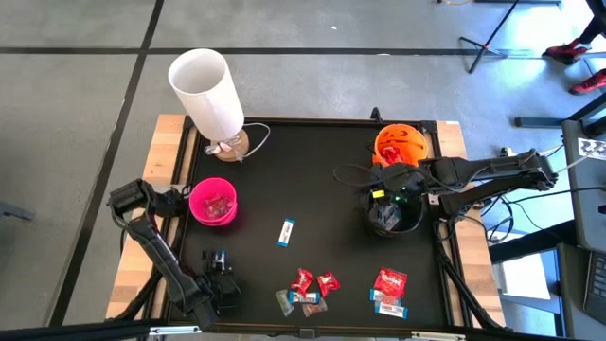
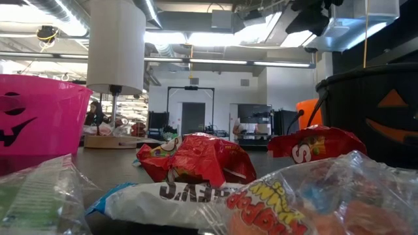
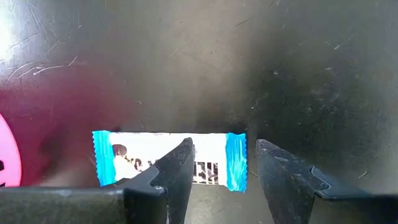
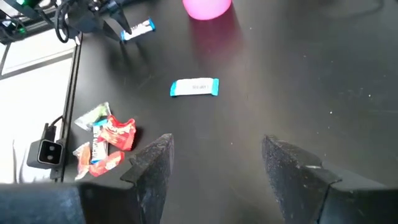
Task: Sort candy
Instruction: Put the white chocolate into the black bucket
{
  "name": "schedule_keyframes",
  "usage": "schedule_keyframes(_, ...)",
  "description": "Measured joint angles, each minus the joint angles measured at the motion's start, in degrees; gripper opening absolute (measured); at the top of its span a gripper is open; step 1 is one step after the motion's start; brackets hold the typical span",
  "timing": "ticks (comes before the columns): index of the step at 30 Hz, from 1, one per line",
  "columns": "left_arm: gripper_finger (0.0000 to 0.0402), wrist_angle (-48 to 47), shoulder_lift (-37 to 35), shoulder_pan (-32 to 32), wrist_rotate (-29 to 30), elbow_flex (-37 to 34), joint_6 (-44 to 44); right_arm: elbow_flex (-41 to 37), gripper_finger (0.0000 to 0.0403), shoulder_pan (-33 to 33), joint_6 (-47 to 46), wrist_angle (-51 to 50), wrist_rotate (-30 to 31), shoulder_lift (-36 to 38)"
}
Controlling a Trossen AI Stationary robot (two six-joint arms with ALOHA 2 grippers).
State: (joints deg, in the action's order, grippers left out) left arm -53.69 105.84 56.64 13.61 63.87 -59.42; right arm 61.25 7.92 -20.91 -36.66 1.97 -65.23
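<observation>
A blue-and-white candy (image 3: pixel 161 155) lies flat on the black mat near the front left. My left gripper (image 3: pixel 222 146) stands open over it, pointing down. One finger (image 3: pixel 174 171) covers the wrapper's middle, and the other stands past its right end. The same gripper (image 1: pixel 220 268) shows below the pink bowl (image 1: pixel 214 201). A second blue-and-white candy (image 1: pixel 286 232) lies mid-mat. Red and silvery candy lies in two heaps (image 1: pixel 308 289) (image 1: pixel 390 287) near the front edge. My right gripper (image 4: pixel 217 142) hangs open and empty above the black bowl (image 1: pixel 396 216). My left gripper comes at the blue-and-white candy from above. The wrapper's blue right end (image 3: pixel 236 162) lies between the two fingers, and the candy rests flat on the mat. I cannot tell whether either finger touches it.
A white lamp (image 1: pixel 208 90) on a wooden foot stands at the far left of the mat. An orange bowl (image 1: pixel 402 142) stands behind the black one. The pink bowl holds some red candy. The mat's middle (image 1: pixel 312 180) holds a blue-and-white candy.
</observation>
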Motion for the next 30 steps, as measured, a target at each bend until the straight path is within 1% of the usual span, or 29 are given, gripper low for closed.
schedule_keyframes(7, 0.0166, 0.04, 0.68, 0.07, 0.54, 0.12, -0.28, 0.0, 0.0241, 0.0, 0.2, -0.35, 0.0, -0.8)
schedule_keyframes(9, 0.0159, -0.02, 0.7, 0.07, 0.76, 0.11, -0.28, 0.0, 0.0241, 0.0, 0.22, -0.44, -0.02, -0.79)
schedule_keyframes(13, 0.0126, -0.2, 0.75, 0.07, 1.08, 0.09, -0.28, 0.0, 0.0241, 0.0, 0.35, -0.44, -0.02, -0.77)
schedule_keyframes(22, 0.0011, -0.84, 0.79, 0.02, 1.66, 0.0, -0.18, 0.0, 0.0241, 0.0, 0.41, -0.42, -0.02, -0.77)
schedule_keyframes(27, 0.0002, -1.11, 0.57, 0.0, 1.55, 0.17, -0.2, 0.0, 0.0241, 0.0, 0.39, -0.33, -0.01, -0.77)
schedule_keyframes(30, 0.0, -2.83, 0.44, -0.02, 1.9, 1.41, -0.19, 0.0, 0.0241, 0.0, 0.41, -0.29, 0.0, -0.77)
